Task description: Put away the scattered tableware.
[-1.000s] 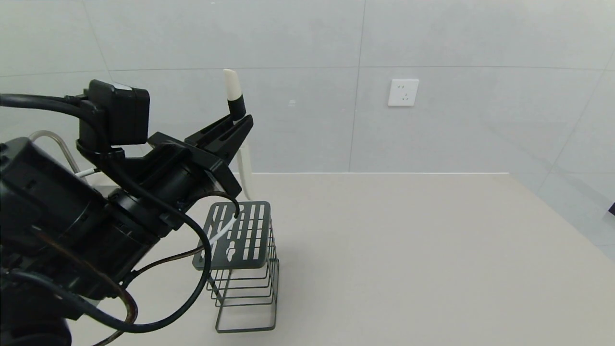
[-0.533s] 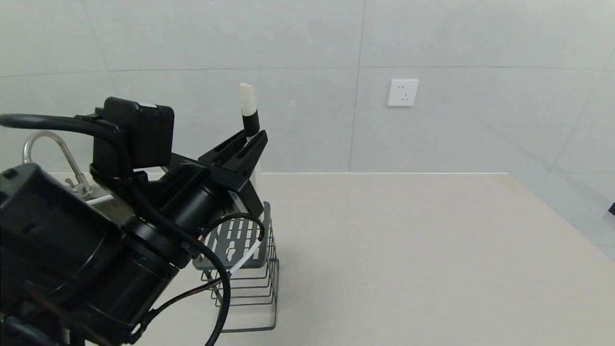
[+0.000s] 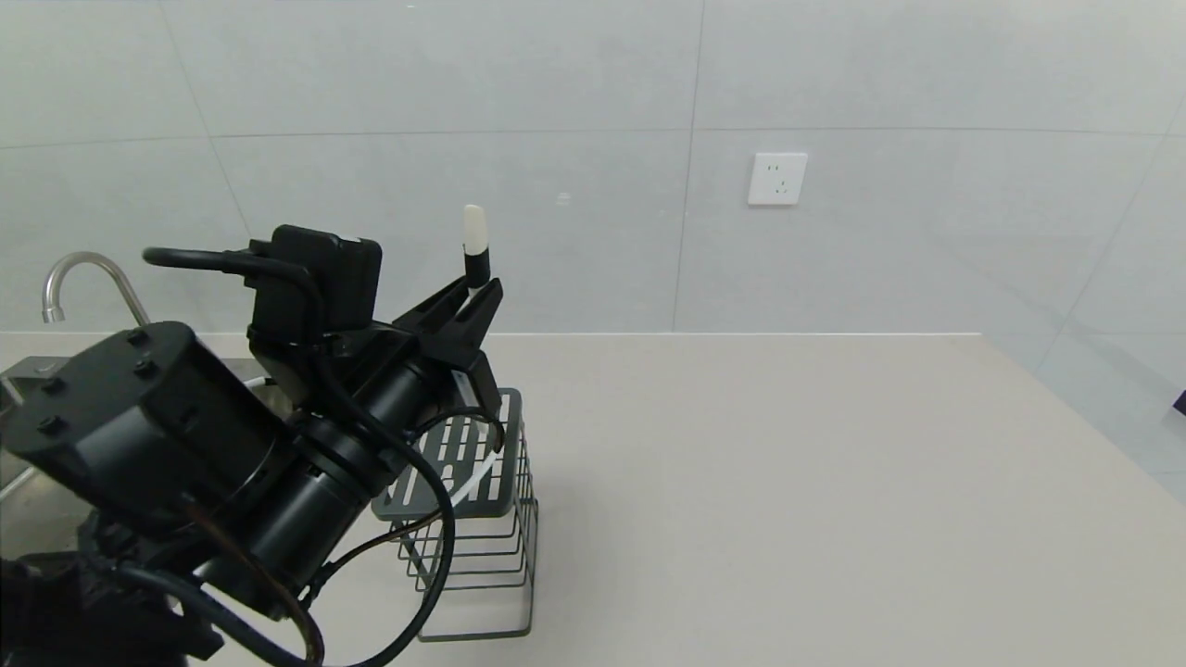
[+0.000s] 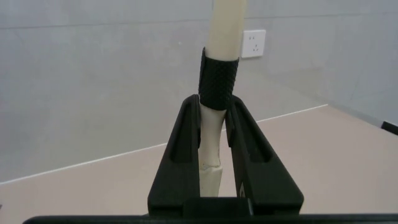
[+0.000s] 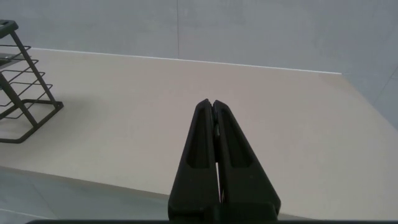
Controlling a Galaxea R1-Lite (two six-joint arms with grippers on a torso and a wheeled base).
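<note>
My left gripper [image 3: 473, 301] is shut on a cream-handled utensil [image 3: 474, 230] with a black grip band, held upright over the black wire rack [image 3: 482, 519]. The handle's top sticks up above the fingers; its lower end is hidden behind the arm. In the left wrist view the same utensil [image 4: 219, 74] stands clamped between the two black fingers of the left gripper [image 4: 214, 109]. The rack has a slotted dark lid [image 3: 463, 463]. In its own wrist view my right gripper [image 5: 213, 109] is shut with nothing in it, hovering above the beige counter [image 5: 124, 124] near its front edge.
A chrome faucet [image 3: 69, 273] and the sink rim [image 3: 18, 371] lie at the far left. A wall socket [image 3: 777, 178] is on the tiled wall. The counter [image 3: 788, 482] stretches bare to the right of the rack [image 5: 22, 87].
My left arm has come down and drawn back, lowering the utensil toward the rack and turning it more upright. The faucet behind the arm has come into view.
</note>
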